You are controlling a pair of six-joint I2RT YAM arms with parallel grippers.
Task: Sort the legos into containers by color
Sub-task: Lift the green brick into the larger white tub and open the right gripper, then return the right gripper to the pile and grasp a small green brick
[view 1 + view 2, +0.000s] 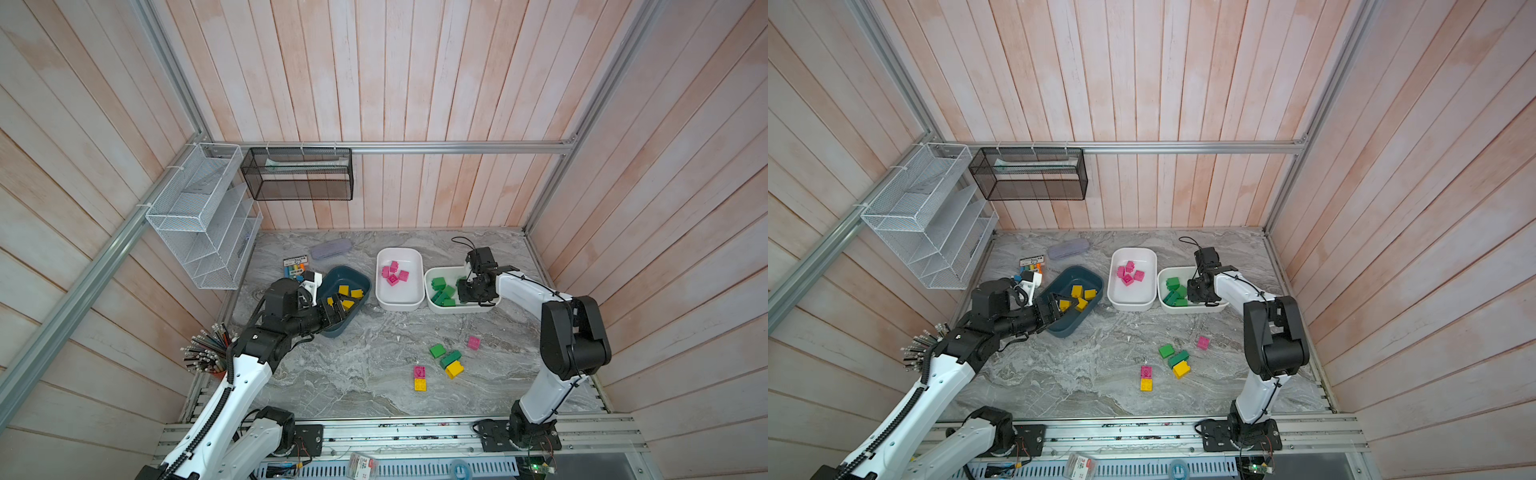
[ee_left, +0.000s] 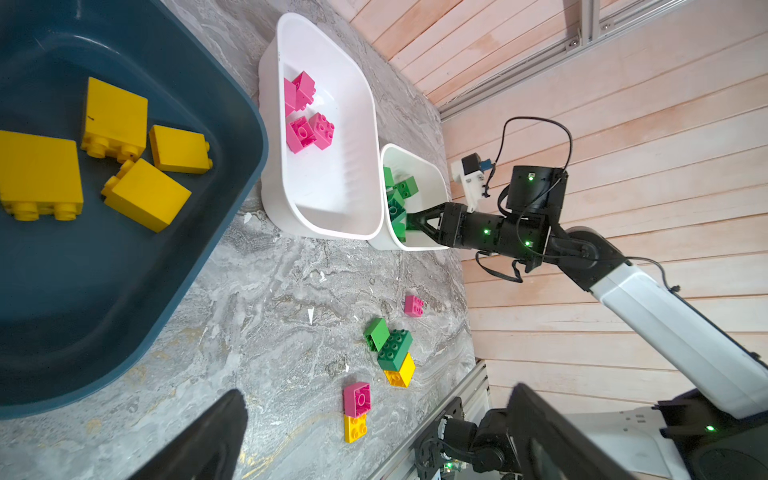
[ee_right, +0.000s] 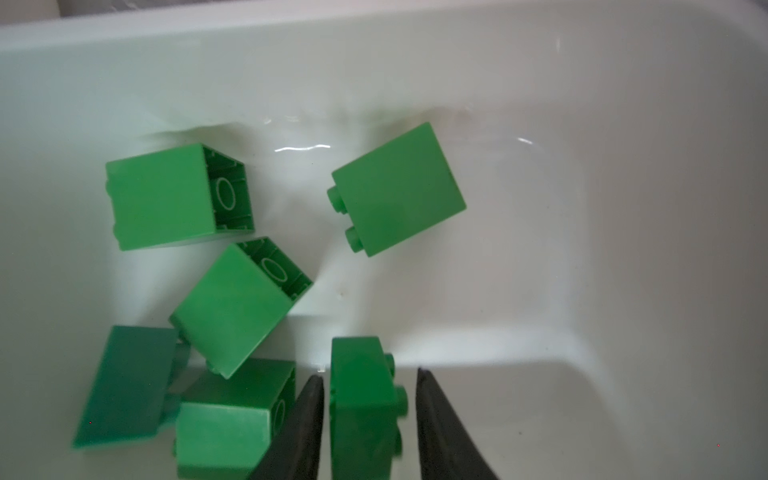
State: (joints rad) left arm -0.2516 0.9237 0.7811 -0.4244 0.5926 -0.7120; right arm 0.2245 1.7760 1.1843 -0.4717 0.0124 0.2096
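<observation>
Bench [image 1: 353, 374] front-left left bare for passage; loose bricks [image 1: 451, 358] scattered toward front-right corner; rear half barred by tubs [image 1: 399, 306] in row.

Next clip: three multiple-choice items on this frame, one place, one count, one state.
1. The sorted pink bricks lie in: A the teal tub; B the middle white tub; C no tub.
2. Loose bricks on the table: A three; B nine; C six.
3. The left gripper is: A open over the teal tub; B shut on a brick; C out of view.
Key: B, of the tubs only that one holds pink; C, six lie loose; A, its jaws stand apart.
</observation>
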